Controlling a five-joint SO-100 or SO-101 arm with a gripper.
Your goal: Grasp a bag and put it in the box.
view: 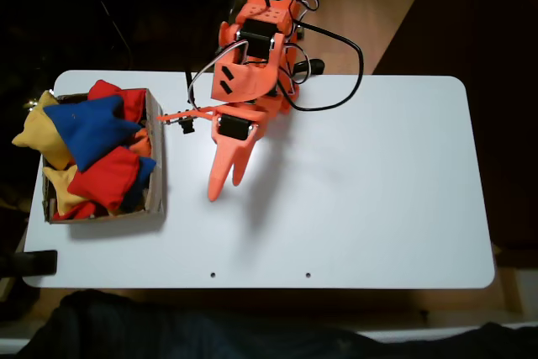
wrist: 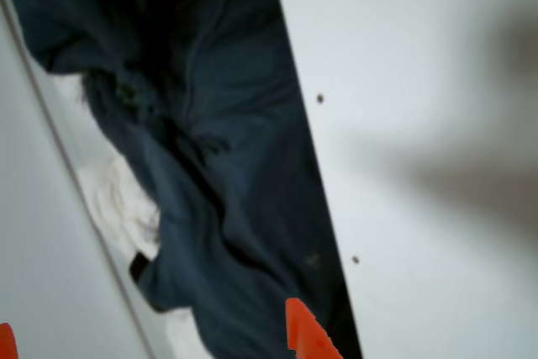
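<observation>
Orange two-finger gripper (view: 225,184), fingers wide apart and empty, hangs over the white surface (view: 378,191); beside it, the bright blue fabric beanbag (view: 88,128) already tops the brown cardboard box (view: 154,157), suggesting completion.

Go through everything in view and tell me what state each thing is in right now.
blue bag: lying on top of the pile in the box
box: open, heaped full of red, yellow and blue beanbags
gripper: holding nothing, over bare table right of the box; jaws wide open
table: white
</observation>
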